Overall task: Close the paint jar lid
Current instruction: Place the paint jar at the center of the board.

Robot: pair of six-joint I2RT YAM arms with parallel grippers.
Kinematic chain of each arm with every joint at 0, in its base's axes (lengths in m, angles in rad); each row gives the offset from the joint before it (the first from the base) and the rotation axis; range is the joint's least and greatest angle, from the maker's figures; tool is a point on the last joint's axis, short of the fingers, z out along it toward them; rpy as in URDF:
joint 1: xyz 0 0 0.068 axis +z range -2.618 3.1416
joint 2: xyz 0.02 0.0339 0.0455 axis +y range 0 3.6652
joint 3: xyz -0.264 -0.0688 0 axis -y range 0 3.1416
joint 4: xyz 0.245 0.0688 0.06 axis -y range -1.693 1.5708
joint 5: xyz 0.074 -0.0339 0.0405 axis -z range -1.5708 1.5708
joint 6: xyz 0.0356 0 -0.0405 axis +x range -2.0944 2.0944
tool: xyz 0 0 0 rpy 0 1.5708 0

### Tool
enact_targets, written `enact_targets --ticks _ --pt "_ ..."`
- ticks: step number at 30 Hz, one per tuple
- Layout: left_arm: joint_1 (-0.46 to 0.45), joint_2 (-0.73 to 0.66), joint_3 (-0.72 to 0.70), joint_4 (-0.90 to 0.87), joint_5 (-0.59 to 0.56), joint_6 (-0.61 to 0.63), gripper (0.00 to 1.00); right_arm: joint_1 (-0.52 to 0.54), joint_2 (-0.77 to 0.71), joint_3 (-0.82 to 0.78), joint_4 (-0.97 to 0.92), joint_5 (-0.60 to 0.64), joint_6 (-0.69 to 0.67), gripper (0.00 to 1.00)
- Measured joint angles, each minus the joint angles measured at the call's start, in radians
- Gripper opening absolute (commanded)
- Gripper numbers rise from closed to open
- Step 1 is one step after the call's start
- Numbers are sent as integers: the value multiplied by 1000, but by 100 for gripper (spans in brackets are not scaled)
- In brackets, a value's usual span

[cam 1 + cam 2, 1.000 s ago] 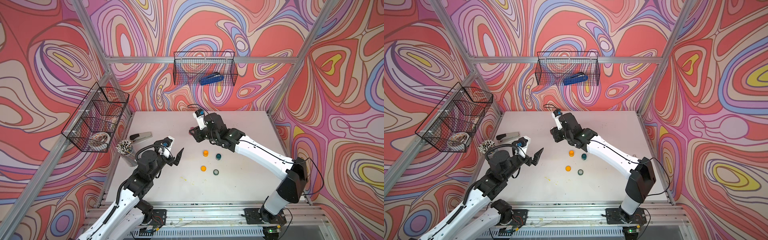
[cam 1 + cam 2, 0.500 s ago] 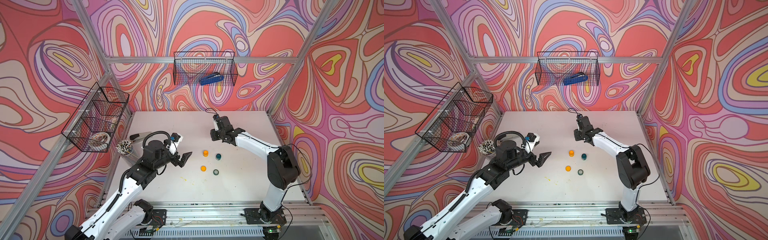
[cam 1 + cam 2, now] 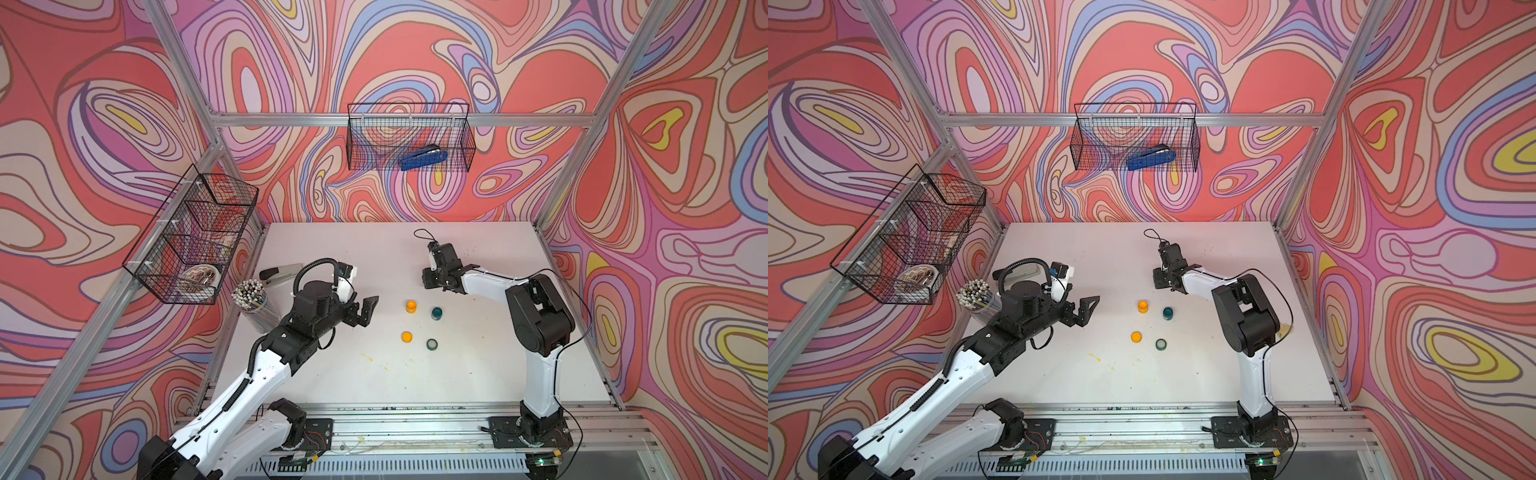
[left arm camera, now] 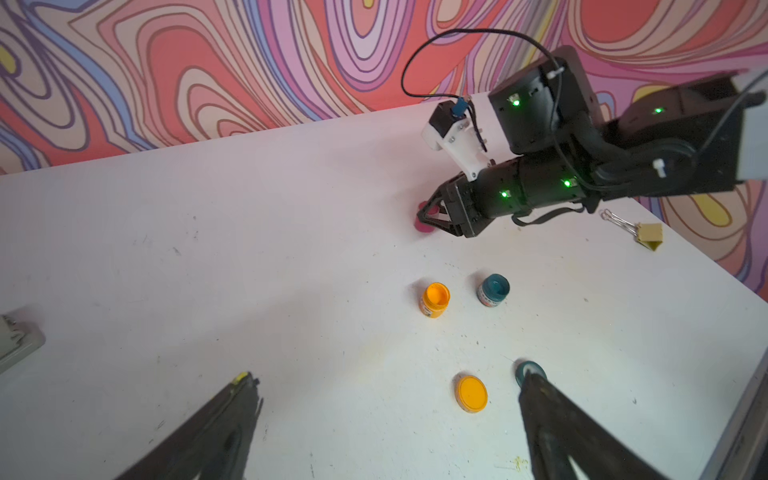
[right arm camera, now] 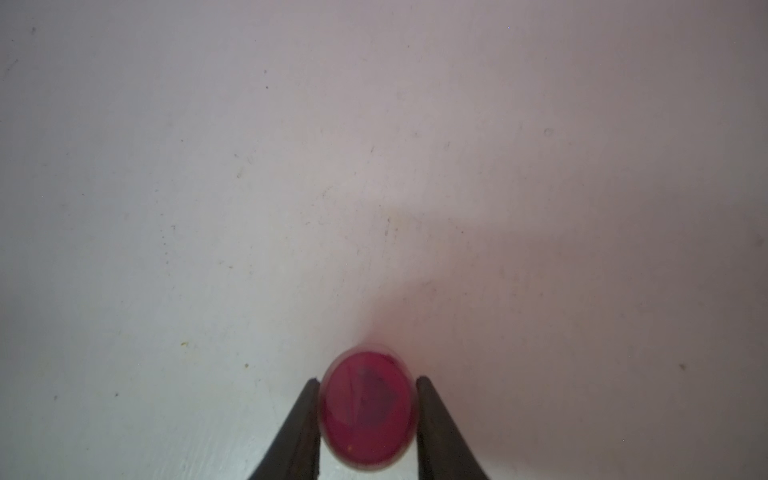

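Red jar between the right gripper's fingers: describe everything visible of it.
The red jar is small and round, its top glossy deep red inside a paler, plastic-looking rim; lid or open paint, I cannot tell. It seems to stand upright on the white table. The right gripper is shut on it, one finger on each side.

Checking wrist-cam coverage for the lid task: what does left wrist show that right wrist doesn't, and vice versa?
Only left wrist: the open orange jar and open teal jar, the loose orange lid and teal lid, a binder clip, and the left claw spread wide and empty.
Only right wrist: the red pot seen top-on and close up, with the right claw pinching both its sides.
Both: the red pot, the right claw on it, and the white table.
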Motion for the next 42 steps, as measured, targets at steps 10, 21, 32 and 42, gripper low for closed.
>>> enact_targets --ticks 10,21,32,42 --pt "0 -61 14 -14 62 -22 100 0 14 -7 48 1 2 27" --pt "0 -160 -47 35 59 19 100 0 21 -13 82 24 -4 37" --pt "0 -39 34 -94 103 77 100 0 17 -37 82 56 -25 98" --pt "0 -43 35 -137 117 79 100 0 -191 -91 64 61 -45 98"
